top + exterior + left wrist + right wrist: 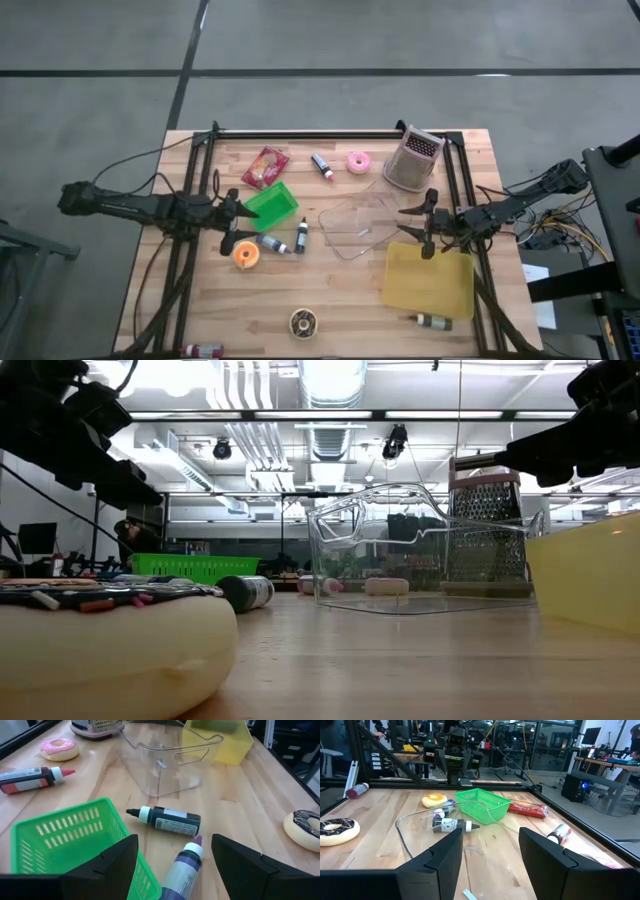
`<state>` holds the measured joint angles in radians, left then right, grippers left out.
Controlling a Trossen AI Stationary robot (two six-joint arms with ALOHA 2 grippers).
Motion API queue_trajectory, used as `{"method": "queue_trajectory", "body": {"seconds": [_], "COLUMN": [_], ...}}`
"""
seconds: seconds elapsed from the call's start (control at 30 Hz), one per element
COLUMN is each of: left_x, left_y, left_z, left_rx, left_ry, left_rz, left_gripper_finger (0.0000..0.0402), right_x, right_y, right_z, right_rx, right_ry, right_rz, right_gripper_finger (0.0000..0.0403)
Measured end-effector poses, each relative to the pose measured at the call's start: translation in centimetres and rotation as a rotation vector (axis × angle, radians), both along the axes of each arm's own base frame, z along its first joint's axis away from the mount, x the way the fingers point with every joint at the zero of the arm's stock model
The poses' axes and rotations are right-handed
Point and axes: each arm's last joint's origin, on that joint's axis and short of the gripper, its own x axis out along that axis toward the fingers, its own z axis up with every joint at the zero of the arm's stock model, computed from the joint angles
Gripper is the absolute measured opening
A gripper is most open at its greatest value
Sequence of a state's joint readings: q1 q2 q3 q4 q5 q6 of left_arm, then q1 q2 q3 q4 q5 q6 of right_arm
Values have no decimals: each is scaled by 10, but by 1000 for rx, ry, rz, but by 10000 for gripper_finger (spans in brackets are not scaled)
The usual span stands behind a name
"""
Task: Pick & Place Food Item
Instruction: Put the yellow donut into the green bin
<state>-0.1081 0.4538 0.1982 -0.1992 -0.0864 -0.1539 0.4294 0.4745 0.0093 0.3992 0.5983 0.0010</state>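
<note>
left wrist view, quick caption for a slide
Open left hand above a purple-capped bottle, beside the green basket.

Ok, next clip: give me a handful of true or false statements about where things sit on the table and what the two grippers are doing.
1. The left gripper is open and holds nothing. True.
2. The green basket has a bottle lying inside it. False: the basket shows empty; the bottles lie on the wood beside it.
3. The clear container sits between the green basket and the yellow bin. True.
4. The right gripper is shut on the pink donut. False: it is open and empty, hovering by the clear container; the donut lies near the table's far edge.
5. The metal grater stands inside the yellow bin. False: it stands on the table, beyond the clear container.
</note>
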Motion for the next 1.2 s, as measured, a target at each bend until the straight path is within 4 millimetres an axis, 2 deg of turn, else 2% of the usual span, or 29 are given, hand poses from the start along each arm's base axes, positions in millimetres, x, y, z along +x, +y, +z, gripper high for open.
{"method": "queue_trajectory", "body": {"seconds": [0.3, 0.57, 0.7, 0.83, 0.97, 1.2], "left_x": [2, 2, 2, 3, 2, -2], "left_y": [0, 0, 0, 0, 0, -2], "left_z": [0, -1, -2, 0, 0, -7], "left_rx": [4, 10, 10, 11, -7, -115], "left_ry": [-6, -1, -1, -25, -18, 92], "left_rz": [-2, -5, -5, -7, 2, -4], "left_gripper_finger": [256, 256, 256, 256, 256, 256], "right_x": [0, -8, -16, -23, -24, -24], "right_y": [0, 4, 3, 4, 4, 4], "right_z": [1, 7, 17, 28, 28, 26], "right_rx": [-25, -68, -5, 51, 48, 63], "right_ry": [-1, -10, 75, 44, 30, 37], "right_rz": [3, 108, 134, 222, 238, 233], "right_gripper_finger": [192, 192, 192, 192, 192, 192]}}
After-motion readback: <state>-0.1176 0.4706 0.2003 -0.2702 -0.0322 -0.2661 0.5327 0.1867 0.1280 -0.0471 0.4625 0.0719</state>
